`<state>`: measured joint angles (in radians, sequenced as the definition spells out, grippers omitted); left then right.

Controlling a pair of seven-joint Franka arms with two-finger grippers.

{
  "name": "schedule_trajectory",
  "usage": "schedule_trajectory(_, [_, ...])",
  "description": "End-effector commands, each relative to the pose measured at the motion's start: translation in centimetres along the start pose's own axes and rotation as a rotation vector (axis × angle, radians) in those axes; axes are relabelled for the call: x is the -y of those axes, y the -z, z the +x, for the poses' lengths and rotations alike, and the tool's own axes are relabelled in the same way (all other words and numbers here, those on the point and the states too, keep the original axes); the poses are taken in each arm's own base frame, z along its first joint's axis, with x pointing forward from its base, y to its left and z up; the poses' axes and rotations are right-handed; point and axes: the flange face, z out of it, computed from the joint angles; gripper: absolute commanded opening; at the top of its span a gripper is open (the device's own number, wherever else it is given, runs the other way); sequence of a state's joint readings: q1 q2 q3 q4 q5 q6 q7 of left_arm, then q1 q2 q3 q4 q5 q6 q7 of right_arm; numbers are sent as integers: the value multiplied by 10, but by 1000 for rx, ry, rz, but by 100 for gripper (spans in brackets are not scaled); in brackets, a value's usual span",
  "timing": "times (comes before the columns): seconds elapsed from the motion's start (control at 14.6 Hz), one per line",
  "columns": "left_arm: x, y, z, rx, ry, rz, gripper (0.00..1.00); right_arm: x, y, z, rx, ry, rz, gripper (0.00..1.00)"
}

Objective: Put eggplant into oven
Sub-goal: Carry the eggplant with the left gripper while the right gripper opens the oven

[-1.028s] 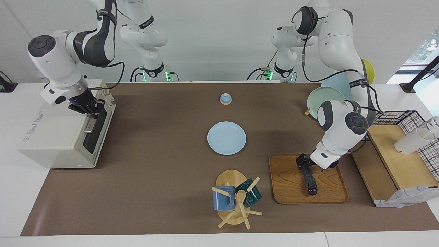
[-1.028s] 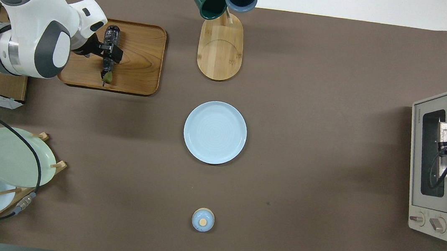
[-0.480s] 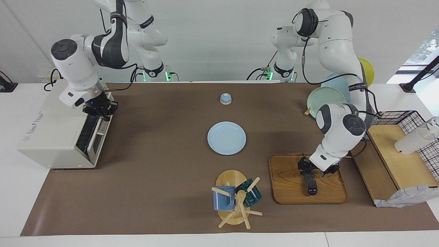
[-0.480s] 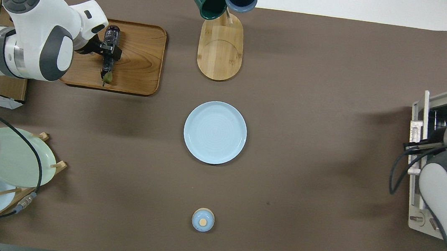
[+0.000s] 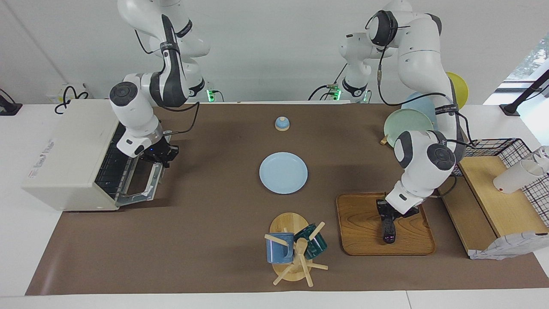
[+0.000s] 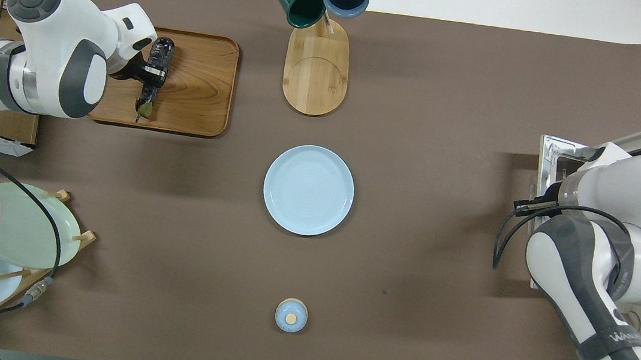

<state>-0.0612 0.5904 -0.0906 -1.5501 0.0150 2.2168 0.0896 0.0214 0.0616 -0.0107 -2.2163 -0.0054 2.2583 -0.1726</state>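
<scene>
Left end effector (image 5: pixel 387 216) grips the slim dark purple eggplant (image 5: pixel 388 227) on the wooden tray (image 5: pixel 360 227). Right end effector (image 5: pixel 161 156), fingers closed, holds the open door's handle of the cream toaster oven (image 5: pixel 68 154).

The eggplant (image 5: pixel 388 227) is glossy purple-black with a greenish stem end, on a brown wooden tray (image 5: pixel 360 227) with visible grain. The oven (image 5: pixel 68 159) is cream white. A pale blue plate (image 5: pixel 283 173) sits on the plain brown table mat (image 5: pixel 206 223). A blue mug (image 5: pixel 279 249) and a dark green mug (image 5: pixel 315 242) hang on a light wooden rack (image 5: pixel 289 223). Both arms are white with dark grey joints
</scene>
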Motion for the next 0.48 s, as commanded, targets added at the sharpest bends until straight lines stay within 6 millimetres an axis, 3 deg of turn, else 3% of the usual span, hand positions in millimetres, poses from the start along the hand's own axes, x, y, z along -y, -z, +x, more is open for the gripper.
schedule_trajectory(0.0, [1,4,-1,8,-13,10,0,-26,-27,7,-23,-31,-10,0])
schedule_trajectory(0.14, [-7,23,2,19,3,-21,0,-25,-44,10,-18,-50,8,0])
schedule_trajectory(0.21, [-11,41,1,20,29,-55,0,-22,-48,10,-16,-68,22,0])
schedule_trajectory(0.41, [-20,104,-14,42,77,-122,0,-6,-37,22,-13,-90,37,0])
